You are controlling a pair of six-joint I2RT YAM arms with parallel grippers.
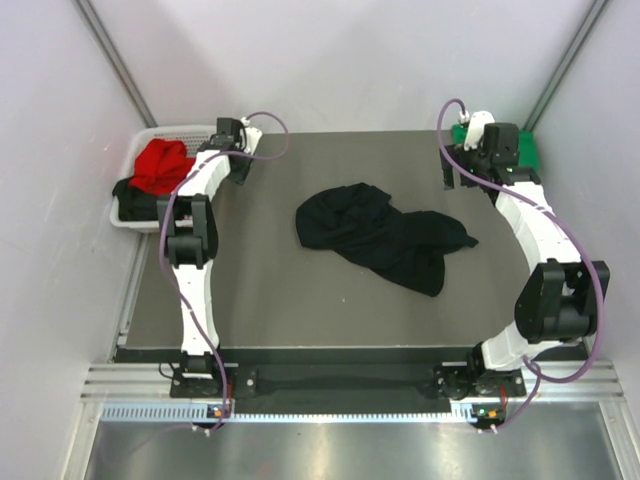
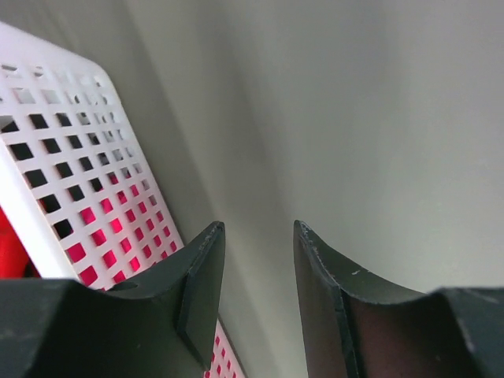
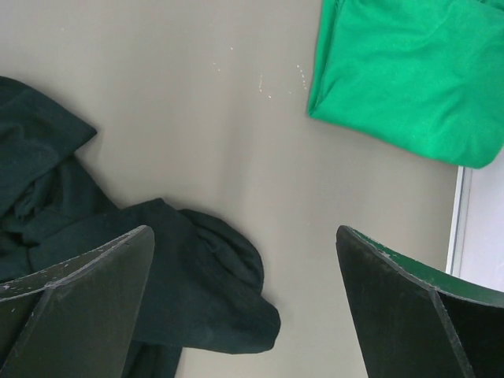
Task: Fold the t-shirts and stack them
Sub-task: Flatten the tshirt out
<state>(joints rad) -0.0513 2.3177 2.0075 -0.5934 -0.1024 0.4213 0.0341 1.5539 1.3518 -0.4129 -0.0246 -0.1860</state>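
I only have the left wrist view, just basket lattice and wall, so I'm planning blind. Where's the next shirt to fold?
Observer: A crumpled black t-shirt lies unfolded in the middle of the table, nothing gripping it.
Operator: What's on the right side?
Observer: The right gripper hovers near the far right corner, jaws wide open and empty.
Operator: Anything folded yet?
Observer: A green t-shirt lies at that far right corner and looks neatly folded.
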